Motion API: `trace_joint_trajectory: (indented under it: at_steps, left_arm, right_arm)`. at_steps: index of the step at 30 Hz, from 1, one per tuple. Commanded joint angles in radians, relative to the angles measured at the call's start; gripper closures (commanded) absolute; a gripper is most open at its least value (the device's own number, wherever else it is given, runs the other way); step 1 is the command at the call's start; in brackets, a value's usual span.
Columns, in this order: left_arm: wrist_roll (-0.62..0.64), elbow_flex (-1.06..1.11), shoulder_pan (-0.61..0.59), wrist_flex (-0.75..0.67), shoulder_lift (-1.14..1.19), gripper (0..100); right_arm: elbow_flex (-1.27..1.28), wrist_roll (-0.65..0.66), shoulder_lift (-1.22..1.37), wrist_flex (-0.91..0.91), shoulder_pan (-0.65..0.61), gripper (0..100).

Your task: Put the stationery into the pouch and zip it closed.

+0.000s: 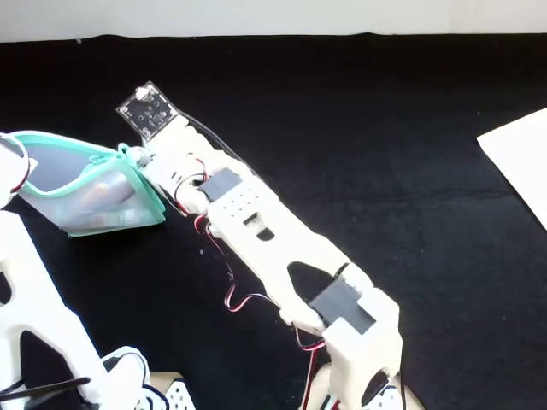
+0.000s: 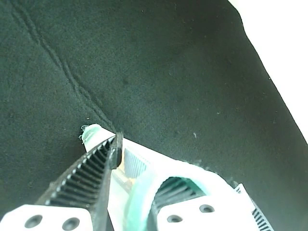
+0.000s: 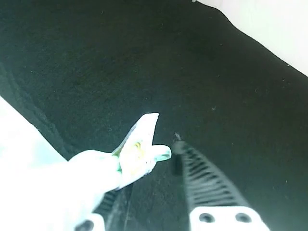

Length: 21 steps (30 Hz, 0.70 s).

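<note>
The pouch hangs just above the black desk, one end clamped in the left end effector. The right end effector stands narrowly parted around the other end.

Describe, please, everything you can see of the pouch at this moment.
The pouch is translucent soft plastic with mint-green trim, and pale contents show faintly inside. It is held tilted over the black cloth between the two arms. The left gripper is clamped on one end, and the right gripper is at the other end, where a small corner of the pouch sticks up.
</note>
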Motion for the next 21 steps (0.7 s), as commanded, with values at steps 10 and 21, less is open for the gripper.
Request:
trace_joint_trajectory:
  at_steps: [10, 21]
  left_arm:
    - [-0.017, 0.031, -0.001, -0.005, 0.039, 99]
    - [-0.017, 0.031, 0.041, 0.002, 0.038, 99]
  right_arm:
    - [-0.243, 0.003, -0.025, 0.255, 0.124, 99.1]
    - [-0.381, 0.003, -0.326, 0.542, 0.165, 99.1]
